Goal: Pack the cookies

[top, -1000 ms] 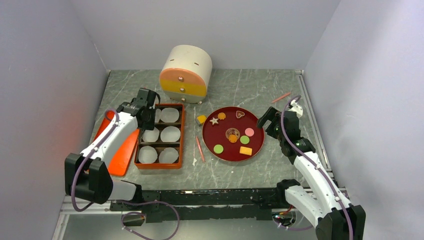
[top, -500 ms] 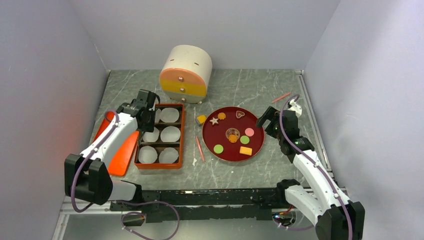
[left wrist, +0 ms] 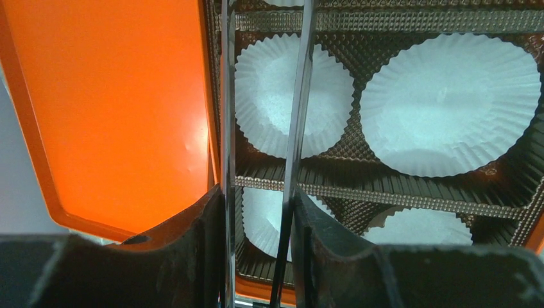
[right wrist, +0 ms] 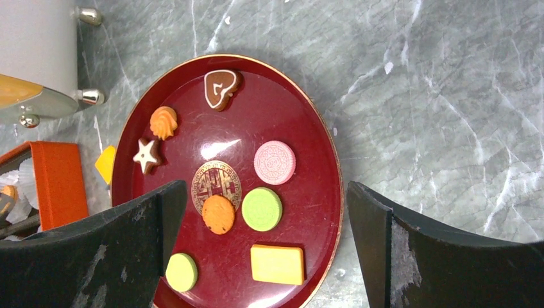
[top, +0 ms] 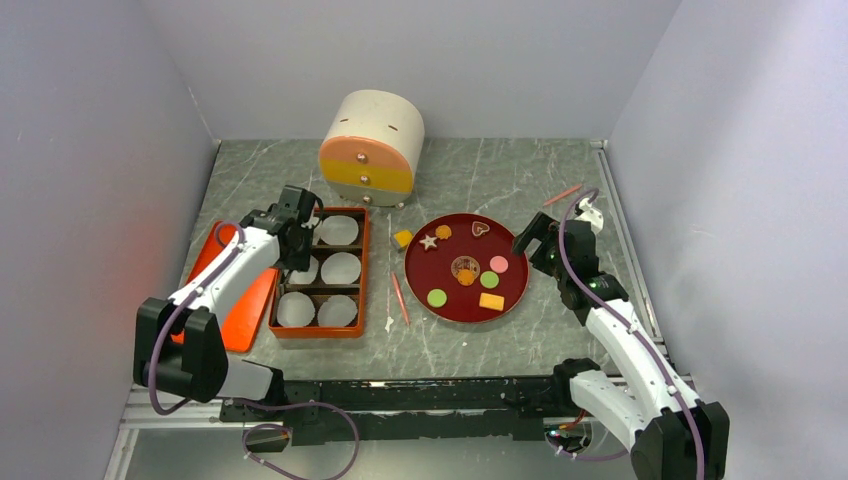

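**Top view.** Bench (top: 500, 170): grey marble. Cabinet (top: 371, 148): round, cream and orange, at the back. Box (top: 362, 272): orange, six compartments, a white liner (top: 341, 267) in each. Lid (top: 252, 308): orange, just beside the box on its left. Plate (top: 462, 308): red, right of the box, carrying the cookies (top: 467, 272). Yellow piece (top: 403, 238): on the bench, near the plate's far-left rim. Pink stick (top: 400, 297): between box and plate. Left claw (top: 300, 243): over the box's left column. Right claw (top: 528, 240): near the plate's right rim.

**Left wrist view.** Left claw is narrow, clamped on metal tongs (left wrist: 298, 96). The blades are apart and reach forward over the liners, with the tips out of frame. No other view shows the tongs.

**Right wrist view.** Right claw is wide and touches nothing, with the plate framed between its fingers. Shapes read here:
- heart (right wrist: 221, 86)
- swirl (right wrist: 163, 122)
- star (right wrist: 146, 155)
- brown disc (right wrist: 215, 183), an orange round (right wrist: 218, 215) overlapping it
- pink round (right wrist: 274, 162)
- two green rounds (right wrist: 262, 208)
- rectangle (right wrist: 277, 264)
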Available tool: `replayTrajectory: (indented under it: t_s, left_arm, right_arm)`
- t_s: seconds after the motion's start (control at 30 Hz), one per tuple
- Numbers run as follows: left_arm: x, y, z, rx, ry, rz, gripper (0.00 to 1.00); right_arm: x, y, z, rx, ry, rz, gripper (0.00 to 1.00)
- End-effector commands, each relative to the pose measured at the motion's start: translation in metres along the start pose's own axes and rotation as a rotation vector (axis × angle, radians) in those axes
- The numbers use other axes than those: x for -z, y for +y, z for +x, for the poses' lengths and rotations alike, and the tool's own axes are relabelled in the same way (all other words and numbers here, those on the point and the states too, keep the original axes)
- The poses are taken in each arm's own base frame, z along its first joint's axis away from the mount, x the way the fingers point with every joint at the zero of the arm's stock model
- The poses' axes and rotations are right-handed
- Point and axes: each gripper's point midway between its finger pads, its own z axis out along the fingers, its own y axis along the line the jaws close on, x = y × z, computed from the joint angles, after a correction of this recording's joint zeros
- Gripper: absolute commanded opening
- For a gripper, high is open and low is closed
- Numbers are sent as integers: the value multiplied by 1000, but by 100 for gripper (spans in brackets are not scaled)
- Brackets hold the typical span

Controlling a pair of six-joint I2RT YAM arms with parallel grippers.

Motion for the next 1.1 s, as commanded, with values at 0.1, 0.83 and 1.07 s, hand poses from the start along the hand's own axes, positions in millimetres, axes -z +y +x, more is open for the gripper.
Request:
replayTrajectory:
  t_s: [0.1, 0.83, 1.07]
  left_arm:
    - [-7, -4, -15, 45, -48, 3, 39]
    - [42, -1, -42, 60, -155, 74, 52]
    - [76, -28, -50, 3, -229, 277, 46]
  right_arm:
    - [1, 13, -16, -7, -45, -42, 100]
    - [8, 12, -26, -3, -68, -24, 100]
    - [10, 11, -31, -3, -85, -8, 100]
